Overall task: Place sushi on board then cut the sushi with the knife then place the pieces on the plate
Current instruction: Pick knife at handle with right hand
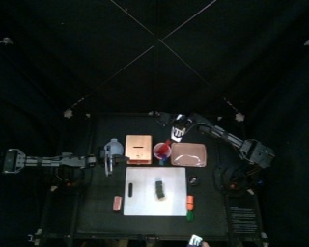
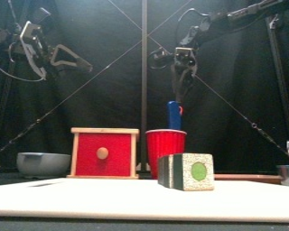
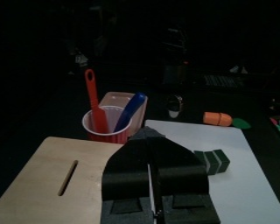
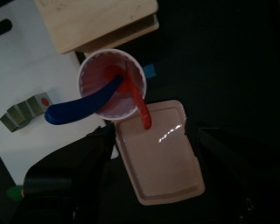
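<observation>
sushi roll (image 2: 187, 171) lies on the white board (image 1: 138, 193), near its middle, in one piece as far as can be seen. nothing grips it.

red cup (image 2: 166, 149) stands behind the board, between the wooden box (image 2: 105, 153) on its left and the pink tray (image 4: 166, 162) on its right. blue knife (image 2: 175, 115) and red knife (image 3: 92, 92) both stand in the cup.

right gripper (image 2: 183, 86) hangs higher than the cup, behind it and to its right. jaws spread, holding nothing.

left gripper (image 3: 152, 138) is raised at the left, near the box. jaws pressed together, empty.

bowl (image 2: 42, 162) sits at the far left.
</observation>
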Tool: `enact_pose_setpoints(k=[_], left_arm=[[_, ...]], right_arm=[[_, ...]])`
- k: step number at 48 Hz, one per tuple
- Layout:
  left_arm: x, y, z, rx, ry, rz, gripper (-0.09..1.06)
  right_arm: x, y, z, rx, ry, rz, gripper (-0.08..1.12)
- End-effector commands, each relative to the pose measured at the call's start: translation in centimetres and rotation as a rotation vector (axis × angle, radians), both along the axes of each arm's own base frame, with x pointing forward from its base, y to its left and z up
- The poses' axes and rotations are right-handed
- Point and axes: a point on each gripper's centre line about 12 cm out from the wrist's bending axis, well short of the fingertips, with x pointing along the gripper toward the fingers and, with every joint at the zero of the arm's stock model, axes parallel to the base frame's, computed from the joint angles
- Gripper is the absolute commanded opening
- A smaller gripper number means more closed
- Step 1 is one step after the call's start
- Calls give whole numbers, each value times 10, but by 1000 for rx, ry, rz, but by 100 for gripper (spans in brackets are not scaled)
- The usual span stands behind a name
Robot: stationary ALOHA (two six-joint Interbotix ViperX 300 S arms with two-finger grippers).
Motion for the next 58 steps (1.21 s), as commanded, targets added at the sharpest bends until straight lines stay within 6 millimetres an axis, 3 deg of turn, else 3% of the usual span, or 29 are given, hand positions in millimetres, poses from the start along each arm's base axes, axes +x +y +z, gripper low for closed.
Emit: enact_pose_setpoints(k=[1,23,46,58], left_arm=[[4,2,11,4,-34,6,-2],[2,2,6,2,-21,7,-2],[1,2,3,4,-13,8,-2],[1,3,3,1,-14,13,-2]], right_arm=[[6,-5,13,2,-3,30,95],[38,-23,-23,94,153,108,95],[33,-17,-56,153,245,118,95],[34,-18,-59,153,252,117,95]])
